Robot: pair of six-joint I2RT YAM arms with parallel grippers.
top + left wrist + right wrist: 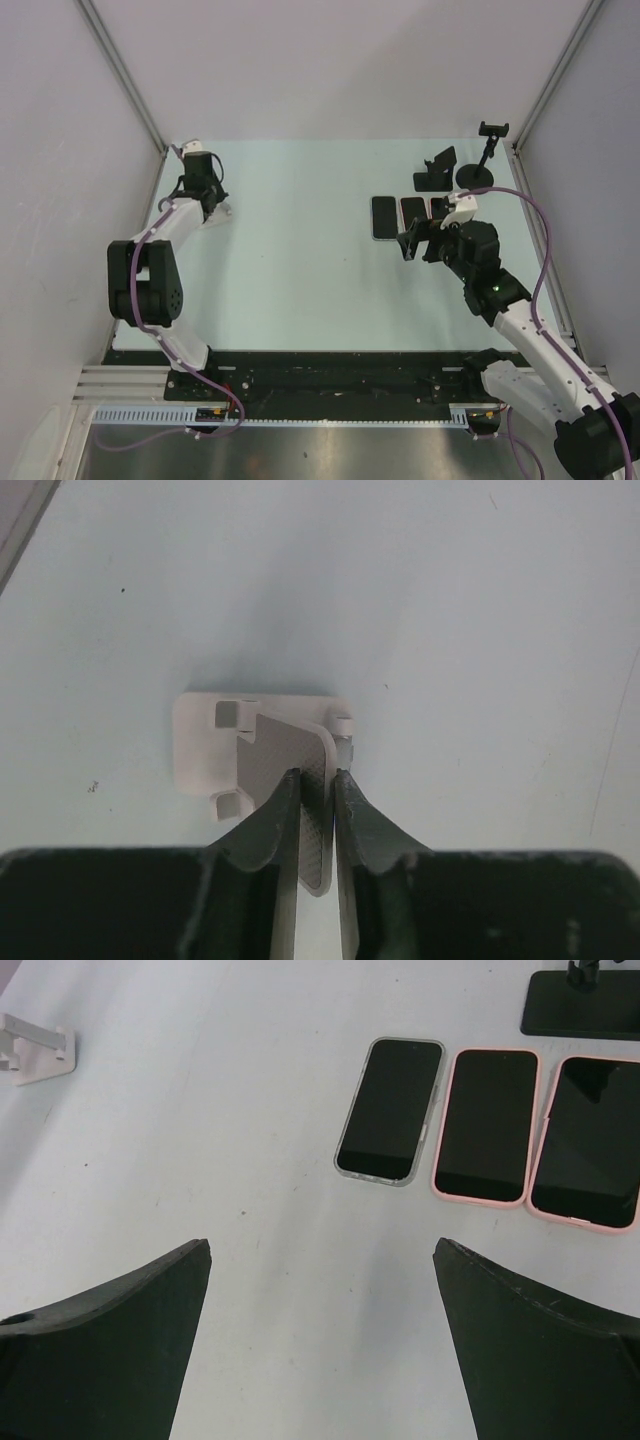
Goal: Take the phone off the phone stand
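A white phone stand [200, 750] sits at the table's far left and carries no phone. Its textured upright plate [290, 745] is pinched between the fingers of my left gripper [317, 775]. From above, the left gripper [200, 195] is right over that stand [220, 213]. Three phones lie flat, screens up, side by side: one in a clear case [390, 1108] and two in pink cases [487, 1125] [588, 1140]. My right gripper [322, 1250] hovers wide open over bare table just in front of them, holding nothing.
A black folding stand [437, 170] and a black round-base stand with a clamp arm [478, 175] stand at the back right, behind the phones. Walls with metal rails close in the left and right sides of the table [300, 280].
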